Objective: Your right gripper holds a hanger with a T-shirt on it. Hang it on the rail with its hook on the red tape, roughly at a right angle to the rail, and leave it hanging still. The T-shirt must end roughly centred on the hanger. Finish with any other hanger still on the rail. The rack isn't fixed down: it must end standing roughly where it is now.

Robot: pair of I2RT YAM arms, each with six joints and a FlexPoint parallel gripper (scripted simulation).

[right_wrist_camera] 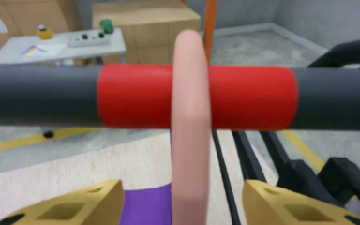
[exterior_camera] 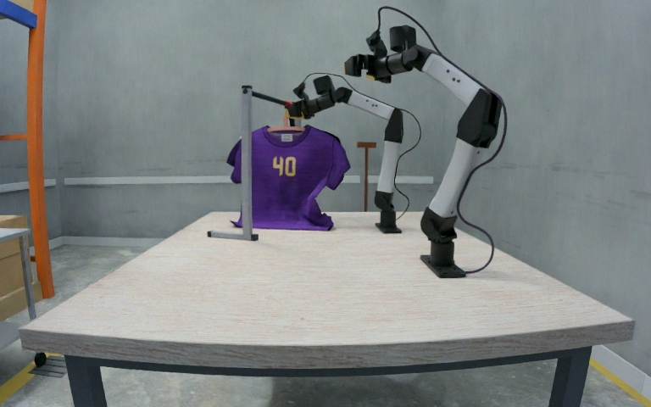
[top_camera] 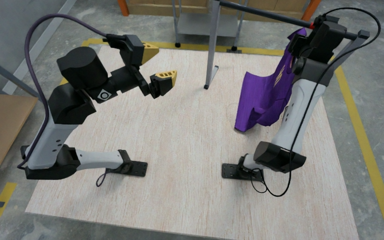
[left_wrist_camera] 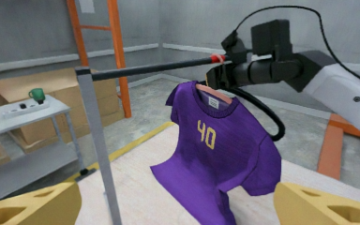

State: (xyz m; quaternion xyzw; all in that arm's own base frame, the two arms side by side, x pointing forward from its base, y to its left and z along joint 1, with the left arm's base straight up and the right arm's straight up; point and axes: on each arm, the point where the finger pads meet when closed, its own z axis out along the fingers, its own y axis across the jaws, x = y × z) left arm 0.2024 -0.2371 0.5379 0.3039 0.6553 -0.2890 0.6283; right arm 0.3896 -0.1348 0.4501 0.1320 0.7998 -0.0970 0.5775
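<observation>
- Table (top_camera: 184, 198) (exterior_camera: 312, 287) (left_wrist_camera: 136, 173) (right_wrist_camera: 141, 161): carries both arm bases and the rack.
- Left arm (top_camera: 99, 159) (exterior_camera: 446, 182): raised, well apart from the rack.
- Rack (top_camera: 211, 48) (exterior_camera: 247, 168) (left_wrist_camera: 96, 131): standing upright on the table.
- T-shirt (top_camera: 263, 99) (exterior_camera: 287, 192) (left_wrist_camera: 211, 136) (right_wrist_camera: 150, 206): purple, yellow 40, on the hanger below the rail. Collar looks roughly centred on it. Lower part bent and creased, hem down by the tabletop; can't tell if it touches.
- Rail (top_camera: 263, 12) (exterior_camera: 269, 97) (left_wrist_camera: 155, 69) (right_wrist_camera: 42, 96): dark bar along the top of the rack.
- Left gripper (top_camera: 162, 62) (exterior_camera: 358, 73) (left_wrist_camera: 178, 203): fingers fully spread, holding nothing.
- Right gripper (top_camera: 308, 33) (exterior_camera: 293, 114) (left_wrist_camera: 212, 80) (right_wrist_camera: 182, 202): well over half open, fingers either side of the hook, gap visible each side. No grip on it.
- Hanger (exterior_camera: 278, 129) (left_wrist_camera: 213, 92) (right_wrist_camera: 190, 155): pink, hook across the tape near its middle, roughly square to the rail. Hook top sits above the rail; its far side is hidden.
- Red tape (top_camera: 312, 25) (exterior_camera: 287, 103) (left_wrist_camera: 217, 58) (right_wrist_camera: 253, 98): band around the rail, visible both sides of the hook.
</observation>
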